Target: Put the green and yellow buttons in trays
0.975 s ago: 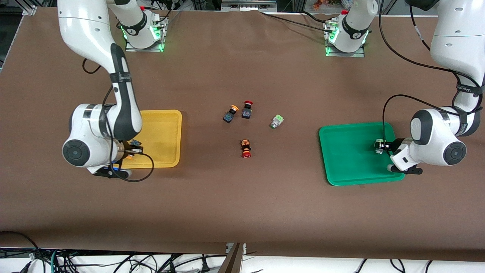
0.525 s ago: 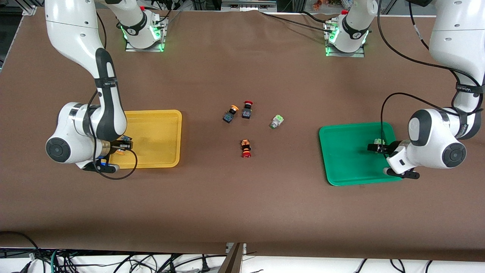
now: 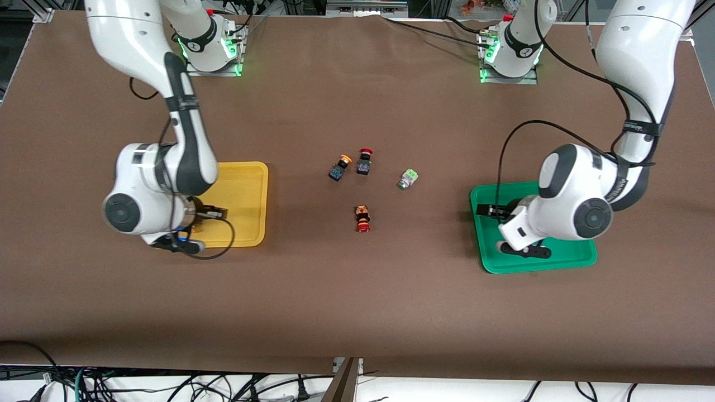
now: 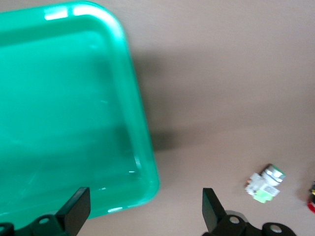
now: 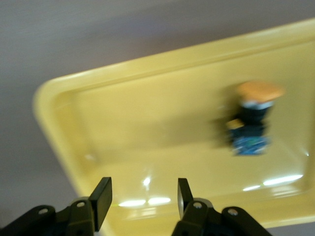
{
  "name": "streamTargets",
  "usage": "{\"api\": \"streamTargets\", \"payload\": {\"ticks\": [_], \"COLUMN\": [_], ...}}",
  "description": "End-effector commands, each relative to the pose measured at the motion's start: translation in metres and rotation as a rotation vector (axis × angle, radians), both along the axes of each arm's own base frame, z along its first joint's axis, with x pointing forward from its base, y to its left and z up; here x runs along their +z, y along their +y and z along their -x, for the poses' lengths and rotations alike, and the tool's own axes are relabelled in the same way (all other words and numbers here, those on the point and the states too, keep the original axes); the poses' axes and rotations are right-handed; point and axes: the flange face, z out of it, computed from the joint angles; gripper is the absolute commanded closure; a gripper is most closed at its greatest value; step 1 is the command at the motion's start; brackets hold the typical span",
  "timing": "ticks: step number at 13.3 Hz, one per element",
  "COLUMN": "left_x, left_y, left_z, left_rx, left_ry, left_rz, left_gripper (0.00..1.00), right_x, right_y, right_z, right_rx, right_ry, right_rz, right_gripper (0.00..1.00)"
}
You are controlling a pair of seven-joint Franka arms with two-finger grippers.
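My right gripper is open and empty over the yellow tray, also in the front view. An orange-capped dark button lies in that tray; the arm hides it in the front view. My left gripper is open and empty over the corner of the green tray, at the tray's edge toward the table's middle. No button shows in the tray part I see. On the table lie a second orange-capped button and a pale green button, which also shows in the left wrist view.
Two red-capped dark switches lie in the middle of the table: one beside the orange-capped button, one nearer the front camera. The yellow tray is at the right arm's end, the green tray at the left arm's end.
The left gripper let go of the green button and moved across the green tray toward the table's middle. The right gripper let go of the orange-capped button in the yellow tray and moved toward the middle.
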Motion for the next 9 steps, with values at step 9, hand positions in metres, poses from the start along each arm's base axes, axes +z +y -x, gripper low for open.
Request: {"api": "streamTargets", "payload": {"ticks": [9], "left_x": [-0.064], "left_y": [-0.143], "left_z": [0.074], "left_rx": [-0.019], "left_ry": [0.037], "left_rz": [-0.066], "left_gripper": [0.00], "right_x": [-0.022], "right_y": [0.210], "right_z": [0.082], "right_rx": [-0.312], "right_ry": [0.089], "right_rz": [-0.100], "right_gripper": [0.38]}}
